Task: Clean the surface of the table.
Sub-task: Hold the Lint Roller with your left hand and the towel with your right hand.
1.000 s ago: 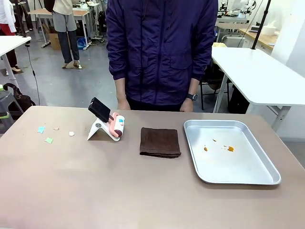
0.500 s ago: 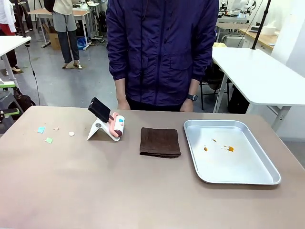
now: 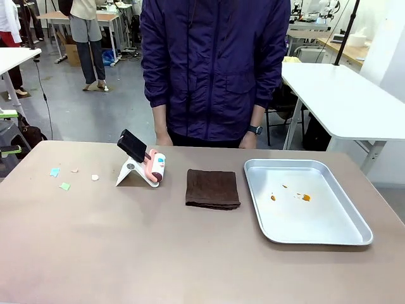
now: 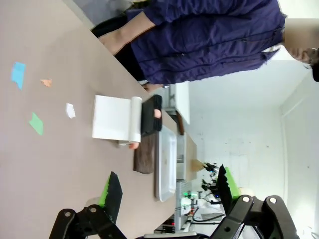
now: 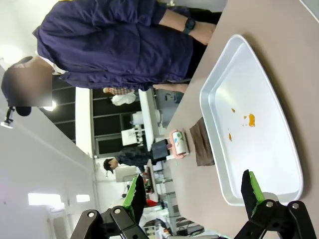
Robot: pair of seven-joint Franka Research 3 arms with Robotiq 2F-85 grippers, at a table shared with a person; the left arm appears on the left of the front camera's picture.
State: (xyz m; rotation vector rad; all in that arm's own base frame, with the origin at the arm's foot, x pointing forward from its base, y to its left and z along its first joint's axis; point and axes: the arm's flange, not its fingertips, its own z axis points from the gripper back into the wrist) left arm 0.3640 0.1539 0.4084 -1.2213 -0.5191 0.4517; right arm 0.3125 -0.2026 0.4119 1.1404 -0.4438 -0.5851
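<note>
The taupe-brown table (image 3: 126, 253) carries several small paper scraps (image 3: 64, 186) near its left end, also seen close in the left wrist view as paper scraps (image 4: 35, 123). A lint roller (image 3: 152, 168) leans on a white stand, and a folded brown cloth (image 3: 212, 188) lies beside it. My left gripper (image 4: 168, 191) hangs open off the table's left end, and its green fingertips (image 3: 6, 113) peek in at the front view's left edge. My right gripper (image 5: 193, 191) is open and holds nothing, out beyond the tray's end.
A silver metal tray (image 3: 354, 234) with orange specks lies at the right, and in the right wrist view the tray (image 5: 214, 134) is near. A person in a dark blue jacket (image 3: 215, 69) stands at the far edge, hands down. White tables (image 3: 354, 101) stand behind.
The left gripper's green tips at the picture's left edge have shifted slightly. Nothing on the table has moved.
</note>
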